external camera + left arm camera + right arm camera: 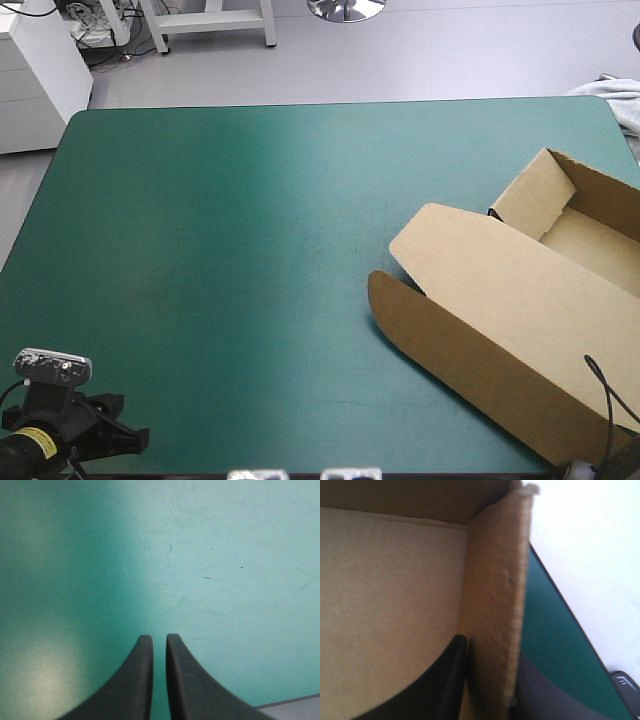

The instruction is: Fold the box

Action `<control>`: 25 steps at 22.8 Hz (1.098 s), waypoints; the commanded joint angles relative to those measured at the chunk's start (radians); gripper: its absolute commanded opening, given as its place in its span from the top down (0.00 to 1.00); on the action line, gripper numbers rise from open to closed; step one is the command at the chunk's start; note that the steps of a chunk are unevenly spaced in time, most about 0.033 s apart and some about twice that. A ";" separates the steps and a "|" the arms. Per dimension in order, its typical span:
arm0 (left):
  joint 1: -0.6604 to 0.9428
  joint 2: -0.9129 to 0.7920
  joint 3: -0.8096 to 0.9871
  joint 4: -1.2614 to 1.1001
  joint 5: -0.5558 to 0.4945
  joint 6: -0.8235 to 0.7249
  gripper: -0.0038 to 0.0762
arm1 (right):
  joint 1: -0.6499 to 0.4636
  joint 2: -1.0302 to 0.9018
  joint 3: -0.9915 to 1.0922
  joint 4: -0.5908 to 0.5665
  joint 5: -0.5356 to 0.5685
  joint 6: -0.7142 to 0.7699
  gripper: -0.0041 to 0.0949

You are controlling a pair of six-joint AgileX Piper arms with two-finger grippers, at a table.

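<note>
Right edge of table (200, 250): box (520, 300), lid lying toward the middle. Left gripper (159, 642) over near-left corner; right gripper (490, 652) straddles a box wall.

The brown box (520, 320) is cut off at the high view's three-to-five o'clock edge. Its blurred wall hides most of one finger of the right gripper (490, 652).
</note>
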 commanded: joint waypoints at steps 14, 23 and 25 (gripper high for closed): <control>-0.003 0.012 -0.024 0.052 -0.004 0.010 0.88 | -0.003 -0.195 -0.248 -0.001 0.092 -0.050 0.51; -0.003 -0.015 -0.024 0.048 -0.037 0.010 0.88 | -0.003 -0.428 -0.169 0.174 0.106 -0.074 0.67; -0.003 -0.028 -0.024 0.048 -0.039 0.010 0.88 | -0.003 -0.477 -0.125 0.221 0.101 -0.074 0.70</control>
